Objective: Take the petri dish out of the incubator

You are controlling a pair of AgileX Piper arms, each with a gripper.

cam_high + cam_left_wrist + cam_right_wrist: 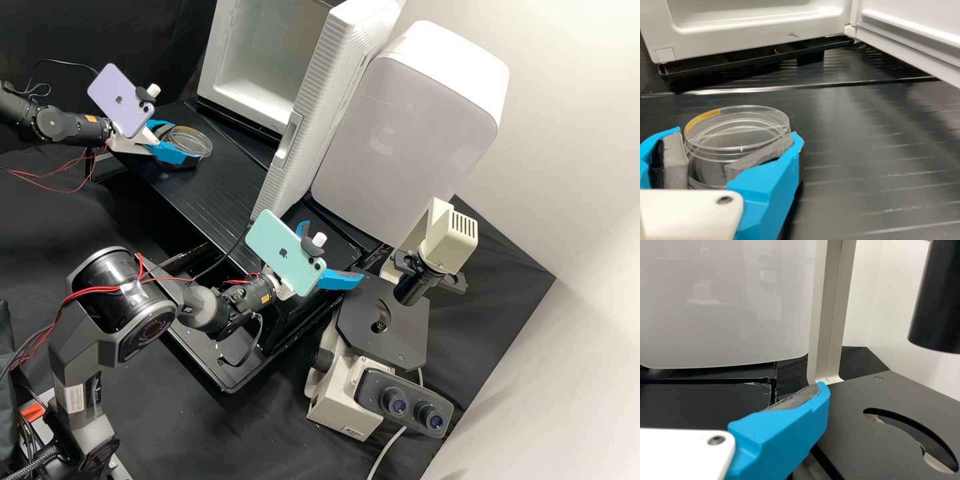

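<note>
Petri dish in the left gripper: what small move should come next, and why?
Probably lower the petri dish onto the black tray and release it. The left gripper is shut on it, and it is already outside the open incubator, above the tray; whether it touches the tray I cannot tell.

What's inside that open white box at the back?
Inside the incubator, bare white walls show; its open door covers the right part. The dish is outside, over the black tray, in the left gripper.
</note>
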